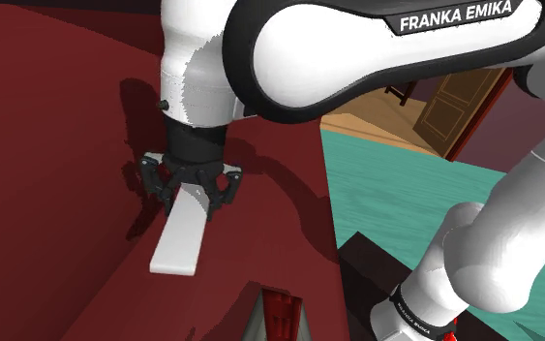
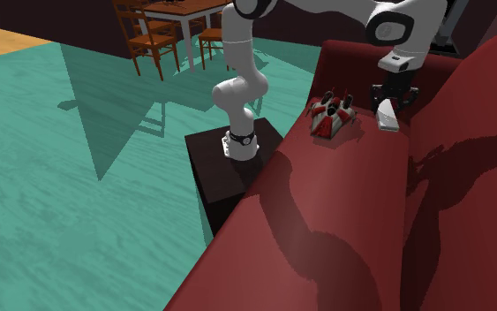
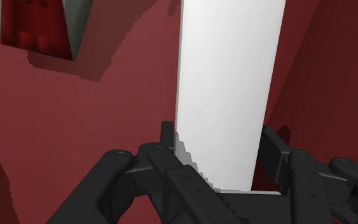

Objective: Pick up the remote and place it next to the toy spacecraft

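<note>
The remote (image 1: 179, 234) is a plain white flat bar on the dark red sofa seat (image 1: 57, 194). My black gripper (image 1: 193, 197) is shut on its far end; in the wrist view the fingers (image 3: 165, 153) clasp both long sides of the remote (image 3: 228, 83). The toy spacecraft (image 2: 330, 113), red and grey with black parts, sits on the seat just beside the remote (image 2: 387, 116) in the second exterior view. Part of the spacecraft (image 1: 282, 312) shows at the shoulder view's bottom edge, and a corner of the spacecraft (image 3: 34, 25) appears ahead of the gripper (image 3: 219, 149), off to one side.
The sofa's red backrest (image 2: 476, 97) rises behind the remote. My stand (image 2: 237, 163) is a dark box on the teal floor (image 2: 79, 168). A brown-topped table with white legs and wooden chairs (image 2: 154, 35) stands far off. A wooden door (image 1: 459, 97) is beyond the sofa.
</note>
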You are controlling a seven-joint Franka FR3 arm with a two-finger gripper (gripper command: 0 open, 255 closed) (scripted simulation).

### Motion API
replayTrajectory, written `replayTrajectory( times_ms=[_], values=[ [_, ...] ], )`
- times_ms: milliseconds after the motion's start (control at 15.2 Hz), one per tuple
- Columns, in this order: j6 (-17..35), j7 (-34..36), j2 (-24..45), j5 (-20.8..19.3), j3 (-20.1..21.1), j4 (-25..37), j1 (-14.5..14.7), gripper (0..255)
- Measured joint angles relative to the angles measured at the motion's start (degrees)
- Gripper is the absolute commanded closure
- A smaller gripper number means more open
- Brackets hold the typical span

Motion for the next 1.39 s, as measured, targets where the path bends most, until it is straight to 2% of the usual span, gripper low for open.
replayTrajectory(
  times_ms=[396,1386],
  values=[
    [-0.99,10.7,8.7,-5.73,4.7,8.25,4.02,255],
    [9.55,13.43,12.95,-8.99,4.68,1.01,4.96,255]
  ],
)
